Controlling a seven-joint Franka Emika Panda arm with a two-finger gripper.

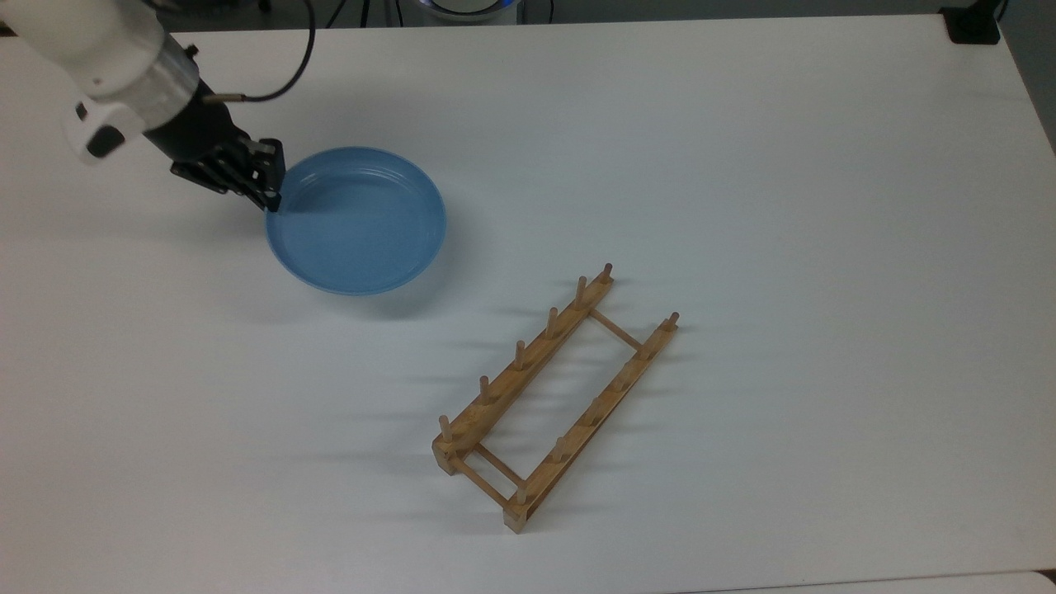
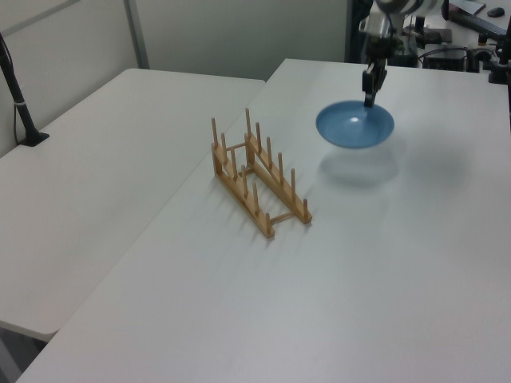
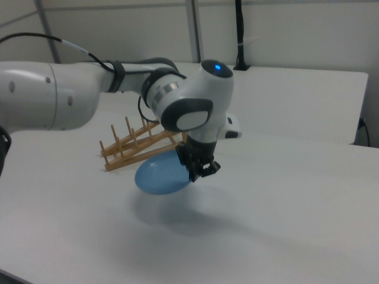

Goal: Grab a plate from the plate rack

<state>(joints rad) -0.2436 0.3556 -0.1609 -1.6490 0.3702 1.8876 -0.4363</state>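
We see the gripper [image 1: 270, 198] pinched tight on the rim of the plate [image 1: 356, 221], at abt 9-10 o'clock of the plate's edge in the top view; the fingers close on the rim w/ no visible gap. The plate is off the plate rack [image 1: 554, 396] and well apart from it: from the rack's centre in the top view, the plate sits toward 10 o'clock. It's held roughly level, hollow side up, and in the left view the plate [image 2: 355, 124] hangs above the table [image 2: 415, 263] w/ a soft shadow on the surface below it, so it's not touching down. In that view the gripper [image 2: 370, 99] comes down from 12 o'clock onto the plate's far rim. In the right view the plate [image 3: 161, 175] shows its hollow side, tilted a bit, w/ the gripper [image 3: 199, 171] at its 3 o'clock edge and the rack [image 3: 137, 145] just behind, toward 11 o'clock. The rack stands upright on the table w/ nothing in its slots, pegs pointing up. The arm [image 1: 107, 58] reaches in from 10 o'clock of the top view, a black cable [image 1: 280, 74] looping off it.
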